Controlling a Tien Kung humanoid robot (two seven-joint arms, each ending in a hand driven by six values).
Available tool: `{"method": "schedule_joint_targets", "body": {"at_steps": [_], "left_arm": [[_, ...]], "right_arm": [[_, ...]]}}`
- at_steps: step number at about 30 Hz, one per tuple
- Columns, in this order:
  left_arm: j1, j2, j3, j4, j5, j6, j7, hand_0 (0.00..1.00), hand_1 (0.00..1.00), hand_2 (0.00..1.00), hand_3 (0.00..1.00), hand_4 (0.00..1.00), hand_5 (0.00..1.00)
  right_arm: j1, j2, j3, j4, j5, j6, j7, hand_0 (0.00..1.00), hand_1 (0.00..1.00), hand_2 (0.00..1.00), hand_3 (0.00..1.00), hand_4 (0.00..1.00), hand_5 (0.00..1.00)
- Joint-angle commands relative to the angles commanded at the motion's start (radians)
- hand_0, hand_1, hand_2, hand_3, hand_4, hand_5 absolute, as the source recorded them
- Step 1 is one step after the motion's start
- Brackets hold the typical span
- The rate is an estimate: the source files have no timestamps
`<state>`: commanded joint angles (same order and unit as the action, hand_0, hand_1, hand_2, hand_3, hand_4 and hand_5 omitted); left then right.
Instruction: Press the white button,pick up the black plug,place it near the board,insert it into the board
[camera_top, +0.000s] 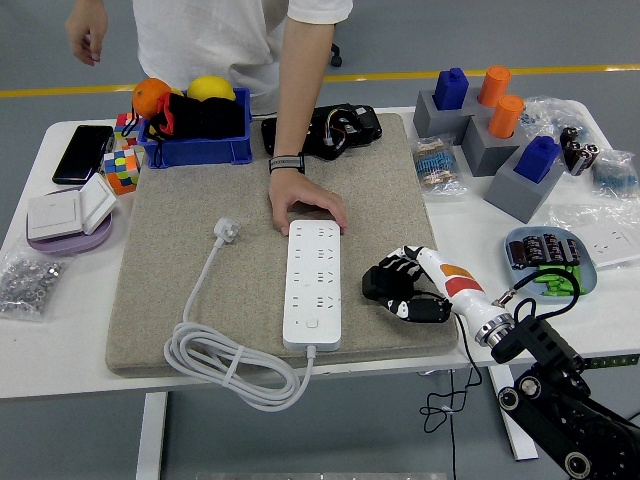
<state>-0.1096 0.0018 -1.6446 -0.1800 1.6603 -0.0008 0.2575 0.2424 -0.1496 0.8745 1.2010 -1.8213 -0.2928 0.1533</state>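
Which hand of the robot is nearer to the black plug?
The right. The right hand is at the black plug, with its fingers curled around it on the grey mat. The left hand is not in view.
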Motion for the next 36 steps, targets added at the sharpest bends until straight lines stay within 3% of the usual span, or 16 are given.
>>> {"method": "schedule_joint_targets", "body": {"at_steps": [3, 4, 16, 36], "left_arm": [[0.000, 0.000, -0.001, 0.000, 0.000, 0.000, 0.000, 0.466, 0.496, 0.513, 0.579, 0.565, 0.285], [0.000, 0.000, -0.002, 0.000, 0.001, 0.000, 0.000, 0.466, 0.496, 0.513, 0.579, 0.566, 0.286], [-0.002, 0.002, -0.003, 0.000, 0.002, 0.000, 0.000, 0.466, 0.497, 0.513, 0.579, 0.568, 0.287], [-0.001, 0.002, -0.002, 0.000, -0.002, 0.001, 0.000, 0.466, 0.496, 0.513, 0.579, 0.569, 0.289]], "right_arm": [[0.001, -0.002, 0.000, 0.029, 0.013, -0.012, 0.018, 0.428, 0.429, 0.462, 0.586, 0.799, 0.002], [0.001, -0.003, -0.001, 0.040, 0.016, -0.014, 0.022, 0.371, 0.333, 0.351, 0.546, 0.805, 0.002], [0.034, -0.001, -0.055, 0.140, 0.056, -0.014, 0.027, 0.364, 0.295, 0.310, 0.524, 0.804, 0.002], [0.081, 0.016, -0.185, 0.048, 0.023, -0.024, 0.037, 0.366, 0.293, 0.301, 0.521, 0.777, 0.002]]}}
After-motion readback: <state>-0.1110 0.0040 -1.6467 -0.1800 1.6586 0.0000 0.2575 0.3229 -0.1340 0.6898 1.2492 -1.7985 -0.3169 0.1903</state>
